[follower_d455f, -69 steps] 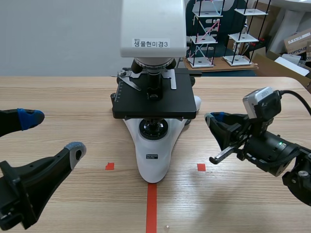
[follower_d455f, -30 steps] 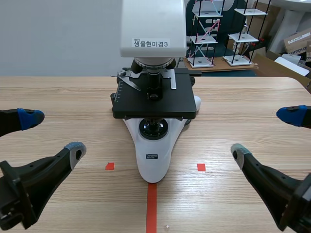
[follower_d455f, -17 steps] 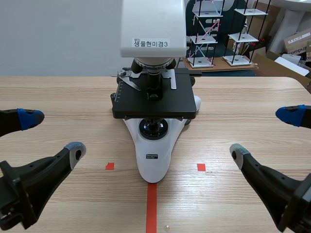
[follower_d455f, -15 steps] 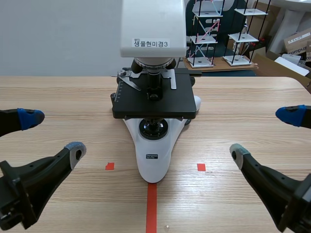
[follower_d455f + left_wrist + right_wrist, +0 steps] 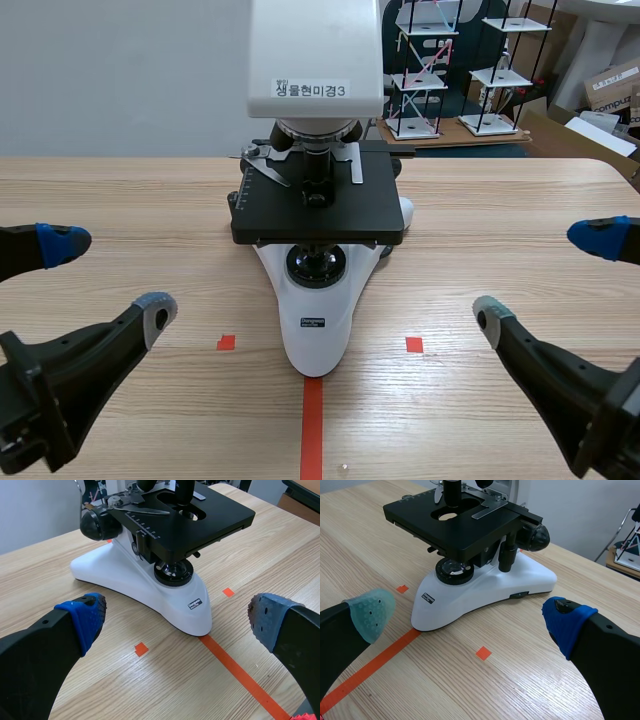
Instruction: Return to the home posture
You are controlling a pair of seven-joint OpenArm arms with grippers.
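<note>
The left gripper [image 5: 108, 272] hangs low at the near left of the table [image 5: 120, 190], its fingers spread wide with nothing between them. The right gripper [image 5: 545, 273] sits at the near right, fingers likewise far apart and empty. Between the two, well apart from both, a white microscope [image 5: 316, 330] stands at the table's middle, its black stage [image 5: 318, 210] level. Its foot meets the far end of a red tape line [image 5: 312, 430].
</note>
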